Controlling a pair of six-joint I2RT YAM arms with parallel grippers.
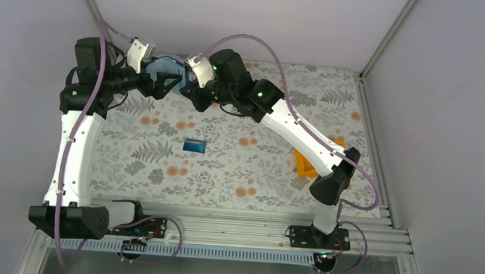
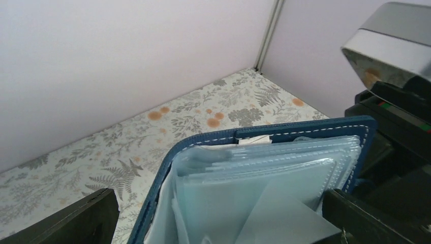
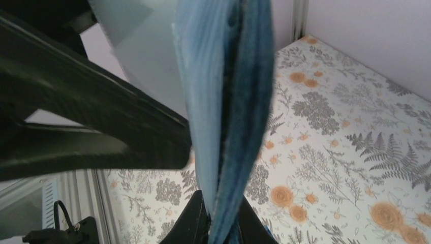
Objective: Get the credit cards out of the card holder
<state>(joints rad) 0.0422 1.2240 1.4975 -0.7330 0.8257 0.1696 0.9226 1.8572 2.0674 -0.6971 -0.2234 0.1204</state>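
Observation:
The card holder (image 1: 166, 65), blue with pale clear pockets, is held up above the far left of the table. My right gripper (image 3: 224, 226) is shut on its lower edge, and the holder (image 3: 239, 101) rises edge-on from between those fingers. My left gripper (image 2: 223, 223) stands open around the holder's pocketed inside (image 2: 254, 188), one finger (image 2: 86, 218) at each side of it. One blue credit card (image 1: 195, 145) lies flat on the floral mat in the middle of the table. I cannot make out any card inside the pockets.
An orange bin (image 1: 304, 165) sits at the right of the mat, partly hidden by the right arm. The enclosure's walls stand close behind the holder. A metal rail (image 1: 235, 220) runs along the near edge.

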